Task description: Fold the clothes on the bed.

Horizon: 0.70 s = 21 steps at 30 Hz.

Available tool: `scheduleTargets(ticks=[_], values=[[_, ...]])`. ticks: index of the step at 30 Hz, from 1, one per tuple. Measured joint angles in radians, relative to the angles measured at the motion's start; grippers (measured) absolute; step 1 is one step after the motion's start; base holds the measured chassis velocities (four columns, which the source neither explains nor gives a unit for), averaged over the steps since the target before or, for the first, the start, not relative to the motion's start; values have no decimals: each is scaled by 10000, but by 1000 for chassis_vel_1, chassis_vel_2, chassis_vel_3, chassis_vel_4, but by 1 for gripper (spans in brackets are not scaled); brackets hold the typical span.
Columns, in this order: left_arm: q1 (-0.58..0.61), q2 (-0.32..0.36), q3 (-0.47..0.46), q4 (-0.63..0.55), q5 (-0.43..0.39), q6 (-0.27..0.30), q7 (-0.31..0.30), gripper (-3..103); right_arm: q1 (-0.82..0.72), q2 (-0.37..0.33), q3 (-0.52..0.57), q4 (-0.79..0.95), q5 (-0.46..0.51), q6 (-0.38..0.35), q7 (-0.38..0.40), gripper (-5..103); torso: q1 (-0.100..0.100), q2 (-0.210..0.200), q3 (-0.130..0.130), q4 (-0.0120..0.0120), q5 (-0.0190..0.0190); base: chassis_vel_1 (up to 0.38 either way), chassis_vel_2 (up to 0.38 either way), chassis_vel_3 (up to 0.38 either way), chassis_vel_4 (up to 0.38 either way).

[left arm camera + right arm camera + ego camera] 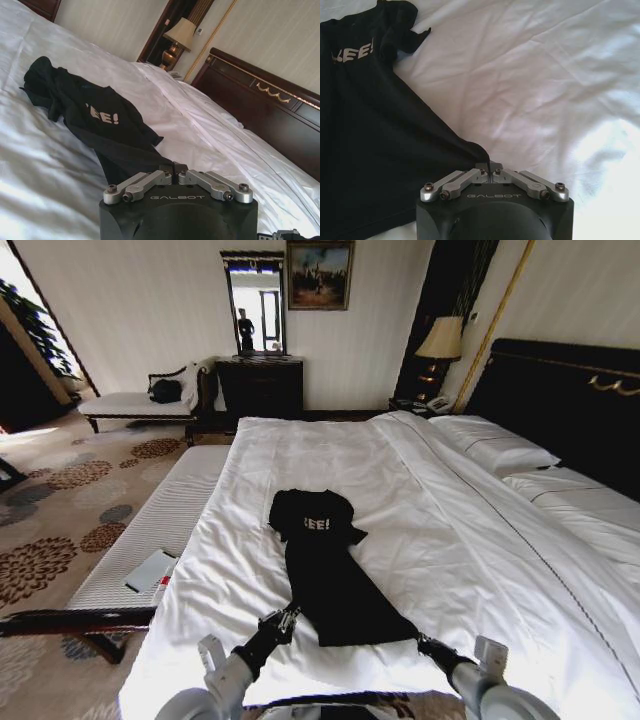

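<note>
The black clothes [330, 570], lettered "EE!", lie lengthwise on the bed [480, 540]. Left end effector [173, 168] and right end effector [488, 167], both marked GALBOT, pinch its two hem corners.

You are working in a hotel-style bedroom: double bed [450, 540] with white linen, dark headboard [570, 400], bedside lamp [440, 340], wall mirror [254, 302], framed painting [319, 275], patterned carpet [70, 500].

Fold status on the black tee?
Done: no folds yet; sleeves of the black garment stick out at the sides, and it lies unfolded on the bed. In hand: left gripper and right gripper each pinch a hem corner. Left: bringing the hem up toward the collar.
</note>
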Motion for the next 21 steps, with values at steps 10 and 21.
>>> scheduleTargets(ticks=[10,21], values=[[1016,285,-916,-348,-24,-133,0,1,-146,-48,-35,224,-47,-51,-13,0,0,0,0,1,0,0,0,0,0],[2099,207,-2842,-124,-739,-468,2,1,-121,445,-289,173,-294,-68,-64,0,0,1,0,1,-1,0,0,0,0]])
